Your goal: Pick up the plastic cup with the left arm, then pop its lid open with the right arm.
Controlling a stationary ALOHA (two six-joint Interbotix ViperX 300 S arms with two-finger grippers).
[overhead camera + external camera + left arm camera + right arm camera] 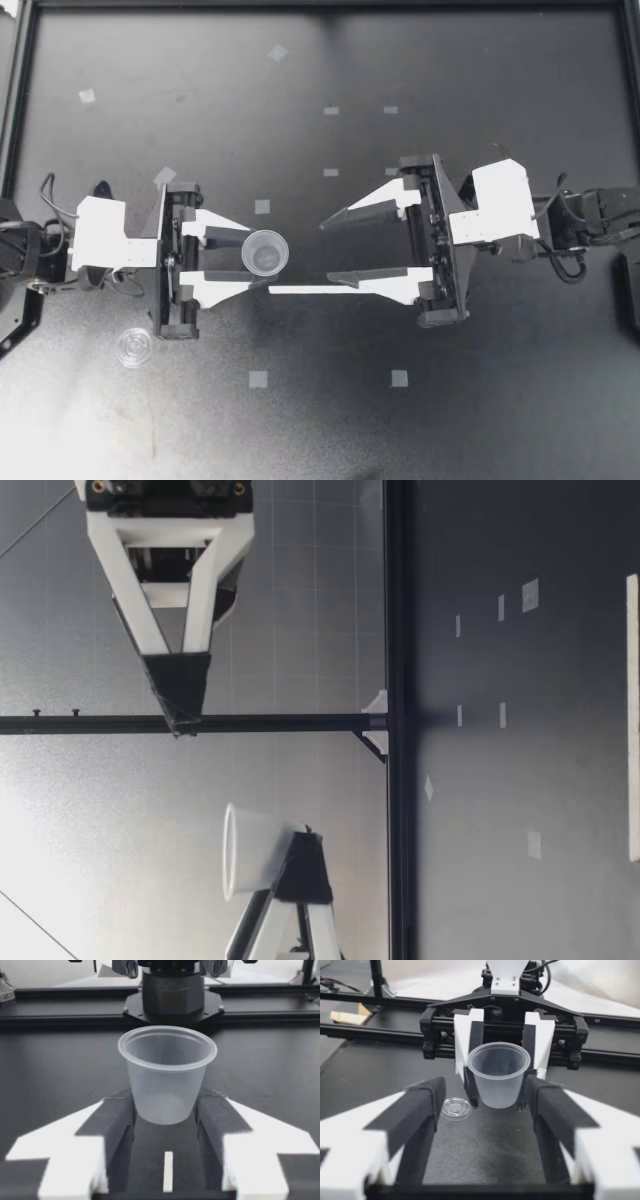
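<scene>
My left gripper point(255, 256) is shut on a small clear plastic cup point(266, 252), which stands upright with its mouth up. The low view shows this cup point(250, 850) held well above the table by the left gripper point(298, 872). My right gripper point(331, 254) faces it from the other side, open wide, with its fingertips just short of the cup and nothing between them. In the left wrist view the cup point(167, 1072) sits between the dark pads point(117, 1125). From the right wrist view, the cup point(499, 1074) is ahead of the open right gripper point(487, 1115).
A clear round lid point(133, 347) lies on the black table near my left arm, also visible as the lid point(456, 1108) below the cup. A thin white strip point(305, 290) lies on the table under the grippers. Small tape squares point(258, 379) dot the table.
</scene>
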